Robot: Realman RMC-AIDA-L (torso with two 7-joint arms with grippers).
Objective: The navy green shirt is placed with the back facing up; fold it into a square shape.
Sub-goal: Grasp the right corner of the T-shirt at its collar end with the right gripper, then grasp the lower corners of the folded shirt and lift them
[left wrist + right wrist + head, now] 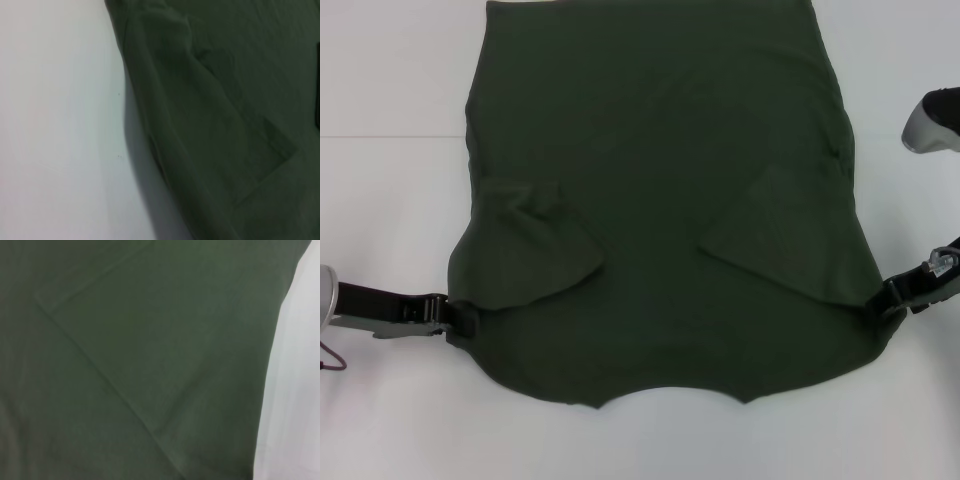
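Note:
The navy green shirt (660, 200) lies flat on the white table (390, 200), neckline toward me and hem at the far side. Both short sleeves are folded inward onto the body, one sleeve (535, 255) on the left and the other sleeve (785, 235) on the right. My left gripper (458, 315) sits at the shirt's near-left shoulder edge and looks shut on the fabric. My right gripper (886, 298) is at the near-right shoulder corner, which is drawn out toward it. The left wrist view shows the shirt's edge (165, 150) casting a shadow on the table. Dark fabric (140, 360) fills the right wrist view.
A grey and black part of my right arm shows at the table's right edge. A thin red cable (330, 362) lies by the left arm at the near left. Bare white table shows on both sides of the shirt.

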